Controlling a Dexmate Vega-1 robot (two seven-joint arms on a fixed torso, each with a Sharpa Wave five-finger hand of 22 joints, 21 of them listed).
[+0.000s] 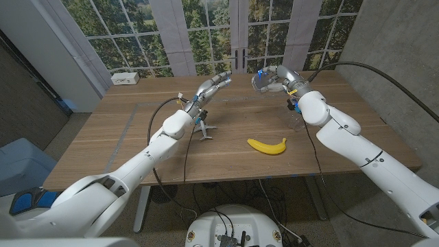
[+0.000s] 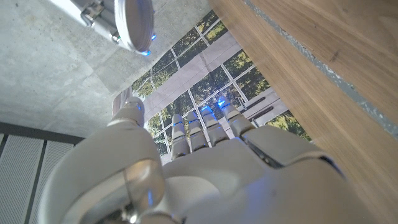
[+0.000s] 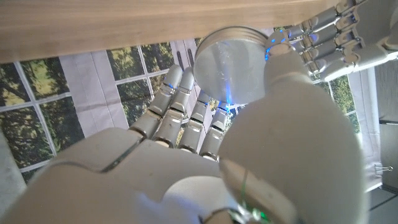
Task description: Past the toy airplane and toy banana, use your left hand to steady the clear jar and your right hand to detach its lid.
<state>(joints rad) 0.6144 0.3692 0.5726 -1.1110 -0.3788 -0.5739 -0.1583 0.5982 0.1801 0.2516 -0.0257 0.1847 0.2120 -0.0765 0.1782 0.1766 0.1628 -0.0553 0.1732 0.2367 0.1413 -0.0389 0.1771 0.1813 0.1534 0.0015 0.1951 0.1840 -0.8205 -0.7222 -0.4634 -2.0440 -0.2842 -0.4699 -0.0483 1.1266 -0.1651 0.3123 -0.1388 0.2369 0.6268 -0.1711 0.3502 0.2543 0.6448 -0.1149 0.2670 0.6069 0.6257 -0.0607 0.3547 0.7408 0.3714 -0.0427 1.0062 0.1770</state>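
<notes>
My right hand (image 1: 278, 77) holds the silver lid (image 1: 260, 81) up over the table's far side. In the right wrist view its fingers and thumb (image 3: 186, 112) wrap the lid, with no jar attached. My left hand (image 1: 214, 84) hovers just to the lid's left with fingers stretched out, holding nothing and a small gap away. The left wrist view shows my left hand (image 2: 205, 155) with the lid (image 2: 134, 25) beyond its fingertips. The toy airplane (image 1: 204, 130) sits partly under my left forearm. The yellow toy banana (image 1: 267, 145) lies near the front middle.
A white box (image 1: 125, 78) stands at the wooden table's (image 1: 103, 137) far left corner. A black cable hangs off my left arm over the table. Windows stand behind the far edge.
</notes>
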